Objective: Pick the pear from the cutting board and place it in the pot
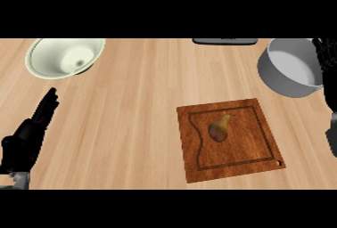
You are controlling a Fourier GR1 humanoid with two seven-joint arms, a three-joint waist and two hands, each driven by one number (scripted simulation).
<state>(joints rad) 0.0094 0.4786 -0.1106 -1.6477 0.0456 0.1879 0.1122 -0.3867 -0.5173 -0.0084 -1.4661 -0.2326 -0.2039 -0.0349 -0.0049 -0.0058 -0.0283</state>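
Observation:
A yellow-brown pear (219,127) lies on its side near the middle of a dark wooden cutting board (256,156), right of centre on the counter. The grey pot (289,67) stands at the upper right, beyond the board, and looks empty inside. My left hand (26,138) rests at the lower left edge, open with straight fingers pointing up, far from the board. My right hand (333,133) shows only as a black sliver along the right edge, its fingers overlapping the pot's right side; it holds nothing that I can see.
A pale green-white bowl (64,57) stands at the upper left. A dark flat object (223,41) lies at the far edge of the counter. Bare wooden counter (125,124) stretches between the left hand and the board.

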